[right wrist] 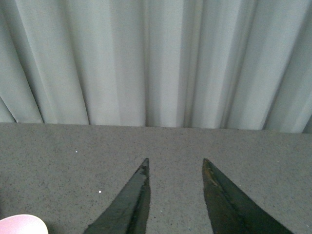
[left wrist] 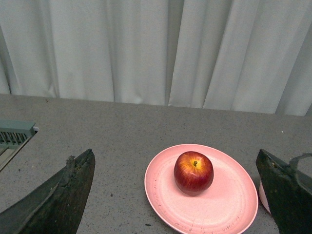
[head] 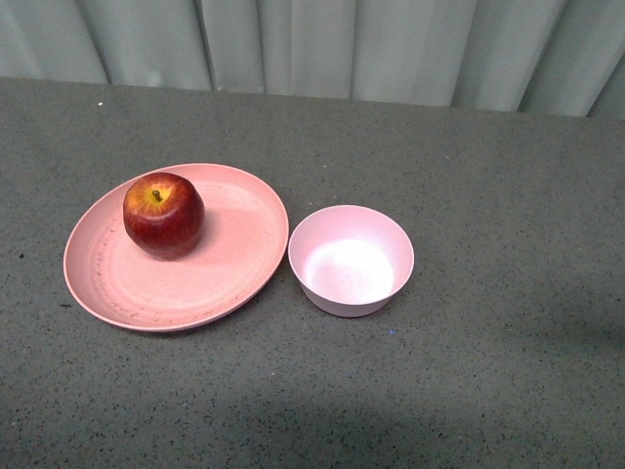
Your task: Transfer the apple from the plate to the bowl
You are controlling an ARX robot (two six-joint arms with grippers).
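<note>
In the left wrist view, the bowl (left wrist: 263,197) shows only as a sliver behind one of the left fingers (left wrist: 287,195).

I take this for a staged test bench in a lab: I see a grey speckled tabletop (head: 508,371) backed along its far edge by a plain pale curtain (head: 342,49), with a ribbed grey unit (left wrist: 14,134) at one side.

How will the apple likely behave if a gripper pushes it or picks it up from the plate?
The apple is round and sits stem up on the shallow plate, so a sideways push would probably roll it. Its skin looks glossy, so a grip may slip unless it closes across the widest part. It looks firm, so it should keep its shape.
</note>
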